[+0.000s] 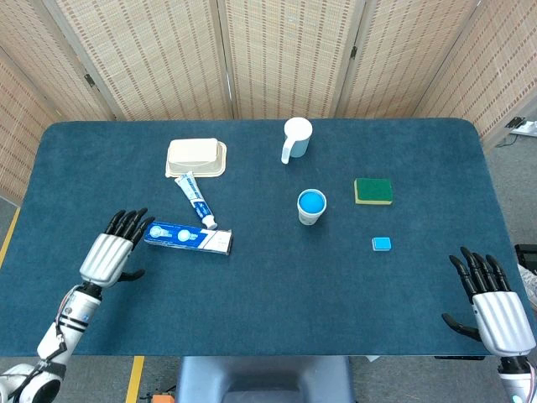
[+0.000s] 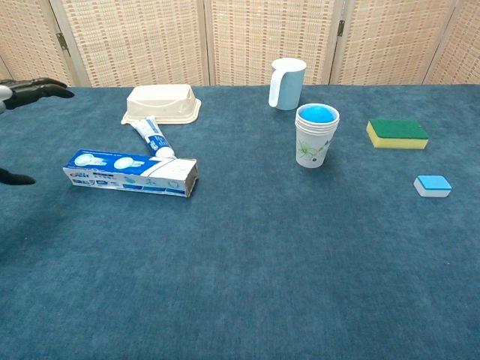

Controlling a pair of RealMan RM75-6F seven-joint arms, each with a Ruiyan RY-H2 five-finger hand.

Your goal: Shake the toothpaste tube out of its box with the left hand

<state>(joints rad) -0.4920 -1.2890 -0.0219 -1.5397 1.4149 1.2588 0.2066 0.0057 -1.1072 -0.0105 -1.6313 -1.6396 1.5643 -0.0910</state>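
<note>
The blue toothpaste box (image 1: 187, 238) (image 2: 131, 173) lies flat on the blue tabletop, its open end facing right. Just behind it lies the white and blue toothpaste tube (image 1: 196, 200) (image 2: 154, 137), cap end touching the box. My left hand (image 1: 112, 250) hovers to the left of the box with fingers spread, holding nothing; only its dark fingertips (image 2: 37, 89) show at the chest view's left edge. My right hand (image 1: 493, 304) is open at the table's near right corner, far from both.
A cream tray (image 1: 196, 157) (image 2: 162, 103) sits behind the tube. A white pitcher (image 1: 295, 138) (image 2: 287, 82) and a paper cup (image 1: 311, 206) (image 2: 316, 136) stand mid-table. A green-yellow sponge (image 1: 373, 191) (image 2: 397, 133) and a small blue block (image 1: 382, 243) (image 2: 433, 185) lie to the right.
</note>
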